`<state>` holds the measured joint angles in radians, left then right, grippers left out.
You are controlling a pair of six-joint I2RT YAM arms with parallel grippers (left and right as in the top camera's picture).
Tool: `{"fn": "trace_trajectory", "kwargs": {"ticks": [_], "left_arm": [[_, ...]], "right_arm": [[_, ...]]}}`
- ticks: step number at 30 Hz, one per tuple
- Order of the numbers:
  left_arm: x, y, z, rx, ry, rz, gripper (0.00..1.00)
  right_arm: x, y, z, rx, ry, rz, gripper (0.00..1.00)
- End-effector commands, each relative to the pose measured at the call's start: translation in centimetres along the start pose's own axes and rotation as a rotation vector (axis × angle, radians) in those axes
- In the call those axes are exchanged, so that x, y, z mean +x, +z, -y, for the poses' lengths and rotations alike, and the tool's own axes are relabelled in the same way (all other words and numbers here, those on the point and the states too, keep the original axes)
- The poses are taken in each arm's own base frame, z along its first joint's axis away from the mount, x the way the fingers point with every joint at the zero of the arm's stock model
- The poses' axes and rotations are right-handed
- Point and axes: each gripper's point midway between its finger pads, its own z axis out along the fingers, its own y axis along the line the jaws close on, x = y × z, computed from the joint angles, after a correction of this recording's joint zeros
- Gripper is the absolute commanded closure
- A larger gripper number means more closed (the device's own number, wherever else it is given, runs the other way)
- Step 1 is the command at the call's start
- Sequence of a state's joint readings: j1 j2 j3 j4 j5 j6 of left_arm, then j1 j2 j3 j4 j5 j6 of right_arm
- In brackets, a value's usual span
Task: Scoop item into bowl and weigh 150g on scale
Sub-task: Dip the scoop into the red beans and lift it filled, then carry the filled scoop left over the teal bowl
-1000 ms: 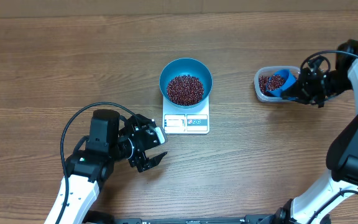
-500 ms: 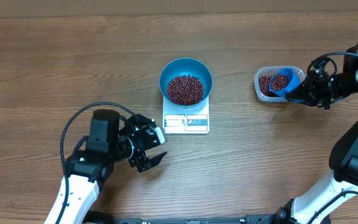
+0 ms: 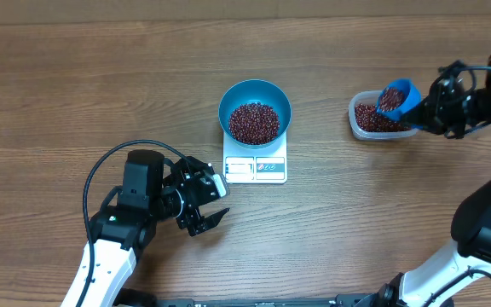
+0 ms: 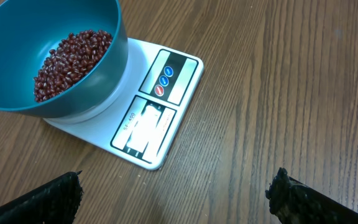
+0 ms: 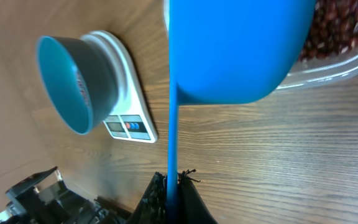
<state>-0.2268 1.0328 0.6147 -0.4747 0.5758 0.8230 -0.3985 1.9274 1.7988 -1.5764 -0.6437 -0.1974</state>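
Observation:
The teal bowl (image 3: 223,104) stands on the white scale (image 3: 256,169) at mid-table, with a heap of red-brown beans (image 3: 254,123) inside. To the right, my right gripper (image 3: 429,109) is shut on the handle of a blue scoop (image 3: 396,99). The scoop carries beans and hangs over the right end of a clear tub (image 3: 366,122). In the right wrist view the scoop's underside (image 5: 238,50) fills the top, and its thin handle runs down into my right gripper (image 5: 174,180). My left gripper (image 3: 207,205) is open over bare wood, front-left of the scale. The left wrist view shows the bowl (image 4: 86,93), the scale (image 4: 160,106) and my left gripper (image 4: 176,186) holding nothing.
The clear tub (image 5: 334,43) holds more beans. Bare wooden tabletop lies between the scale and the tub. My left arm's black cable loops over the table at the front left (image 3: 101,170).
My right gripper has lifted the scoop out of the tub's beans and drawn it back to the right, loaded. The left arm, bowl and scale have not moved.

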Motion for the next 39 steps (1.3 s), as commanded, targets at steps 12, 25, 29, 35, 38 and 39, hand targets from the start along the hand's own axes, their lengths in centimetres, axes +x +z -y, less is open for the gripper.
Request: {"fn": "trace_trajectory", "kwargs": {"ticks": [12,25,29,35,38,39], "left_arm": [[0.1,0.1,0.2,0.015,0.01,0.005,0.0],[0.1,0.1,0.2,0.015,0.01,0.005,0.0],[0.1,0.1,0.2,0.015,0.01,0.005,0.0],[0.1,0.1,0.2,0.015,0.01,0.005,0.01],[0.1,0.1,0.2,0.015,0.01,0.005,0.0],[0.1,0.1,0.2,0.015,0.01,0.005,0.01]], "right_arm": [[0.2,-3.9,-6.3,-0.074,-0.18,0.08,0.96],[1.5,-2.3,-11.2,-0.225,-0.301,0.032,0.96],[2.5,-1.2,-13.3,-0.263,-0.363,-0.007,0.96],[4.7,1.2,-16.3,-0.275,-0.444,-0.09,0.96],[5.9,2.2,-17.6,-0.282,-0.484,-0.13,0.96],[6.4,2.7,-18.2,-0.285,-0.502,-0.144,0.96]]}}
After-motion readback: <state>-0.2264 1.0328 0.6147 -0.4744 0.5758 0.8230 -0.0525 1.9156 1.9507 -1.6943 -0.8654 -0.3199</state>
